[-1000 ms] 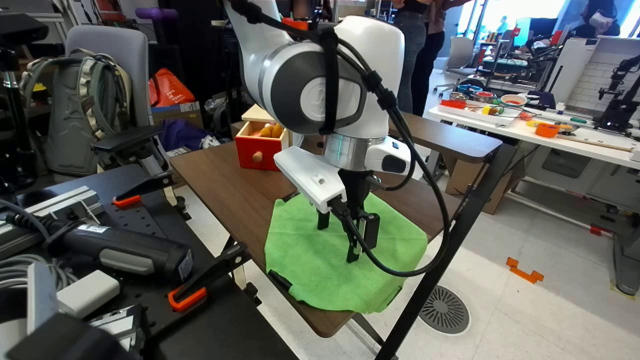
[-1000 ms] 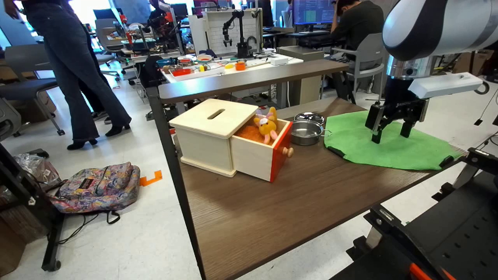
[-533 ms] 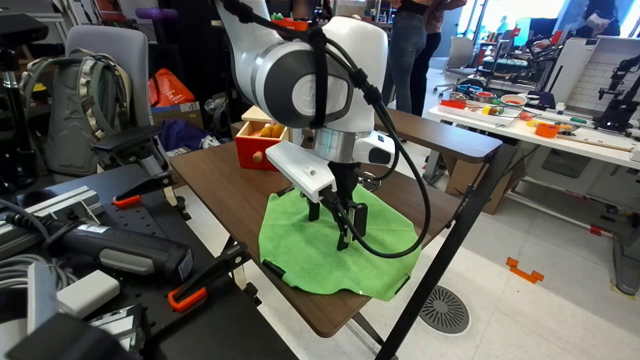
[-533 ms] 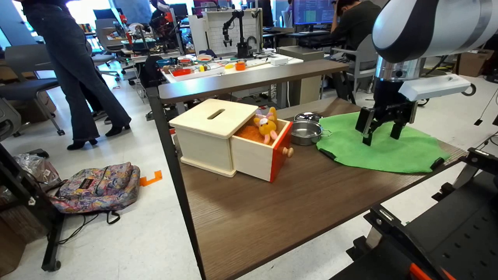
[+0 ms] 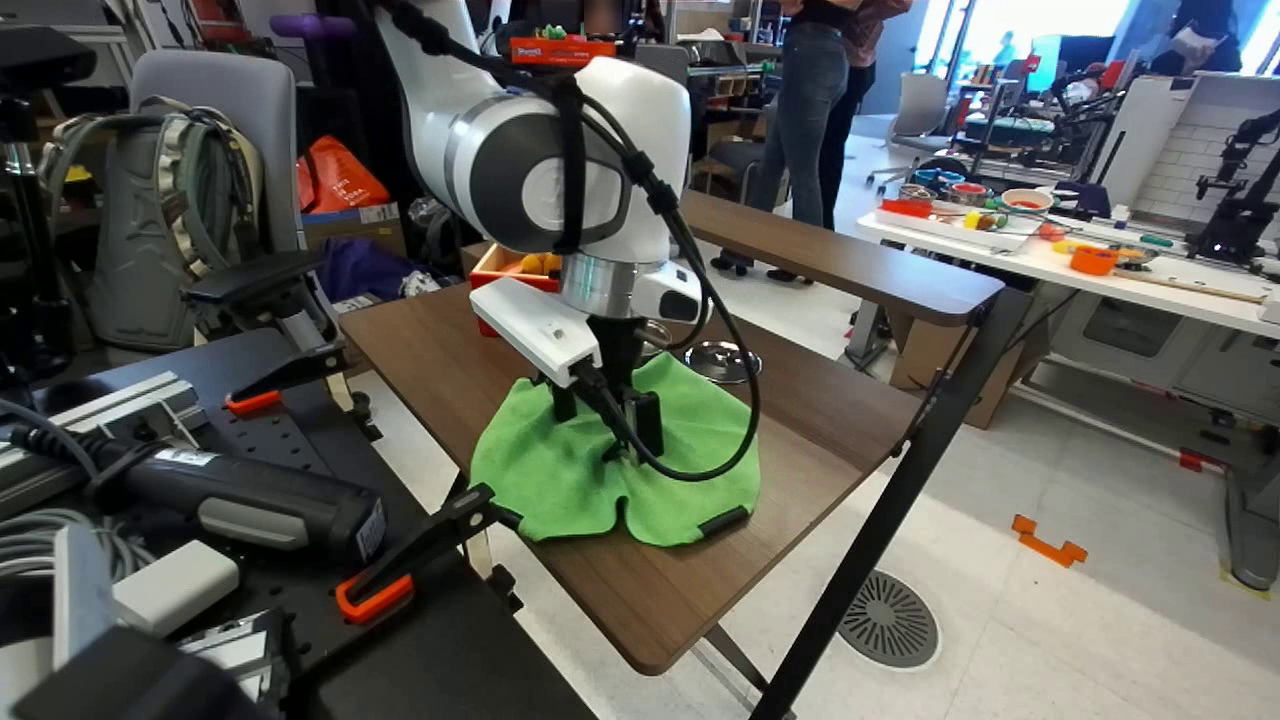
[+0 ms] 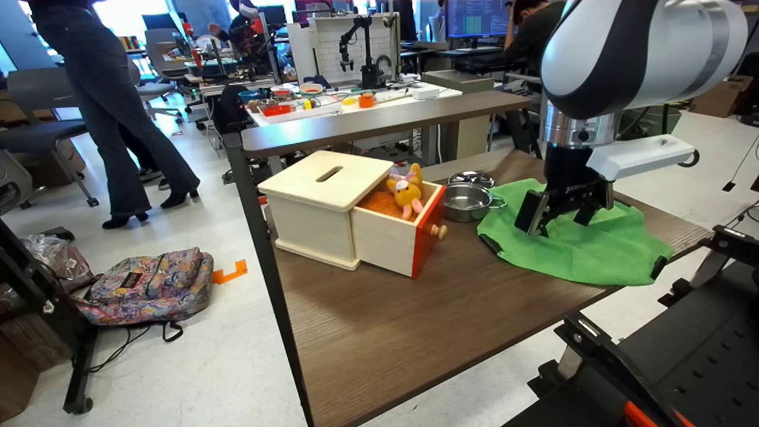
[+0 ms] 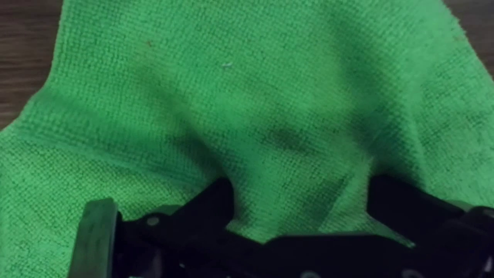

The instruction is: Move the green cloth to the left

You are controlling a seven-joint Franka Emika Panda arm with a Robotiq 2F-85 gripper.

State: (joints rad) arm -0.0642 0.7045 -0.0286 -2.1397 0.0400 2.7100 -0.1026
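You are holding the claw (image 7: 301, 189) wide and pressing it into the cloth (image 6: 584, 252), presumably relying on friction for sliding it left.

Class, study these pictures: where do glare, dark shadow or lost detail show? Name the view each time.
In an exterior view the window is washed out white; in an exterior view the shelf has a pale sheen toward its left end; in the wrist view the cloth is dark in folds beside the hand, which looks nearly black, most detail lost.
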